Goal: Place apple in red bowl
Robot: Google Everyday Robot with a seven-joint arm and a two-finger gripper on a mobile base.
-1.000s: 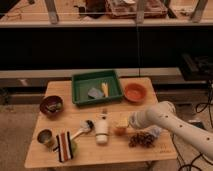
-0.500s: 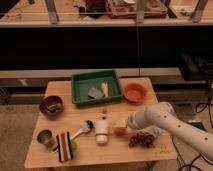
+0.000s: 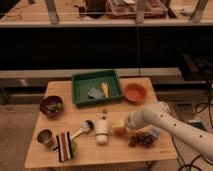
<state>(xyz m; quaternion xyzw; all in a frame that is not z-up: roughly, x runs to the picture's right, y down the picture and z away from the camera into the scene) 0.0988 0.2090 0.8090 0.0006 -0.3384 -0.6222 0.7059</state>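
The apple (image 3: 119,130) is a small orange-peach fruit on the wooden table (image 3: 65,90), right of a white bottle. My gripper (image 3: 123,123) is at the end of the white arm, which reaches in from the right. It sits right at the apple, on its upper right side, and partly hides it. The red bowl (image 3: 135,92) is a shallow orange-red bowl that stands empty at the table's back right, beside the green tray and well behind the apple.
A green tray (image 3: 96,86) at the back middle holds small items. A dark maroon bowl (image 3: 51,105) stands at the left. A white bottle (image 3: 102,129), a brush (image 3: 82,129), a striped cloth (image 3: 63,146) and a cup (image 3: 45,136) lie in front. Dark grapes (image 3: 142,139) lie right of the apple.
My arm has barely moved, keeping the gripper right against the apple. The other objects have not moved.
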